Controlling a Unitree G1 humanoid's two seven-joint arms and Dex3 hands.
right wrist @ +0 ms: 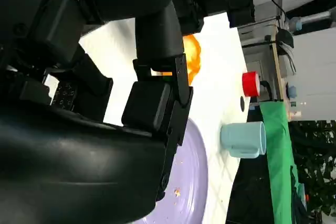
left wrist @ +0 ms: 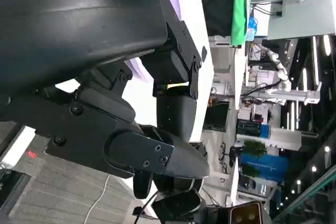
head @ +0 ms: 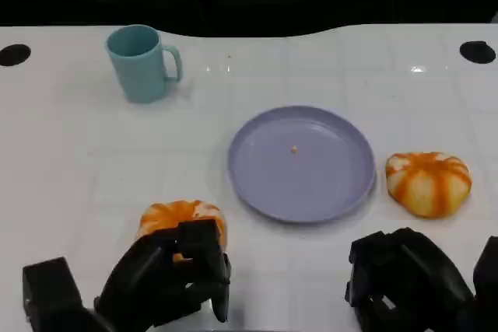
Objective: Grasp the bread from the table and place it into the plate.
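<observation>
Left hand (head: 167, 277) is reaching over the near edge of 1 orange-striped bread roll (head: 180, 219), its fingers curled shut above it, not yet gripping it. Farther back, a teal mug (head: 142, 62) is standing on the white table (head: 70, 161). At centre, the lavender plate (head: 302, 162) is lying bare but for a crumb. A second bread roll (head: 429, 183) is sitting just beside the plate's right rim. Right hand (head: 408, 281) is waiting low, fingers curled in, holding nothing. Grasping has not begun; next, the roll needs gripping, lifting and carrying rightward over the plate.
</observation>
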